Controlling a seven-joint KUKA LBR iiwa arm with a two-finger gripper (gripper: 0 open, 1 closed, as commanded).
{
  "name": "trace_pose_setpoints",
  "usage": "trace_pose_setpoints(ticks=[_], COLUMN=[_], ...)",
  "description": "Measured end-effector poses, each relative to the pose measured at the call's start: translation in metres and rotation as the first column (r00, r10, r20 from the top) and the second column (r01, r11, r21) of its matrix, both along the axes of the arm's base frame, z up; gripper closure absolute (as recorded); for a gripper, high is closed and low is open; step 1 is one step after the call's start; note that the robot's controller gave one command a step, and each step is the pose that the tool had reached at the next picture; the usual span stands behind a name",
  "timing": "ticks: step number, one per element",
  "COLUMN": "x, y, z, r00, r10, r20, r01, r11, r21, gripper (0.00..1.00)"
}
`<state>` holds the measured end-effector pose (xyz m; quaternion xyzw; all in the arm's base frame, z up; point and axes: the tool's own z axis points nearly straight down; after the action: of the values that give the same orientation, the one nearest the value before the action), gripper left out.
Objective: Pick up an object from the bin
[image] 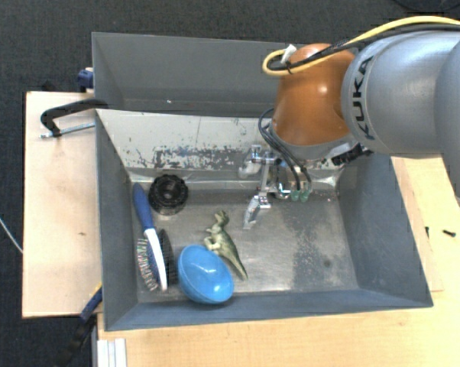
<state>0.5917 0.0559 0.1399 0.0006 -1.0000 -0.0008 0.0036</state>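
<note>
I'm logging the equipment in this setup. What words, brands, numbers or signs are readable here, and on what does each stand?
"KUKA": dark letters running down the arm's grey housing, beside its orange cover.
No text is readable on the blue brush, the black round cap, the green toy dinosaur, the blue oval thing or the grey bin.

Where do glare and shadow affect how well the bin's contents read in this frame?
Camera view: the grey metal bin shows a bright sheen on its back wall behind the claw; the glossy blue egg-shaped object carries a soft highlight; the blue-handled bristle brush lies by the darker left wall yet reads clearly; the small black round cap shows little surface detail.
</note>
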Motion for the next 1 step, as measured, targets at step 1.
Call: trace_pose_setpoints(ticks=[1], x=[-0.0280], y=[0.0621], z=[-0.0247], r00=[0.999], r10=[-0.042], r20=[0.006], r01=[0.042], r11=[0.999], r21=[0.000], gripper=[0.00])
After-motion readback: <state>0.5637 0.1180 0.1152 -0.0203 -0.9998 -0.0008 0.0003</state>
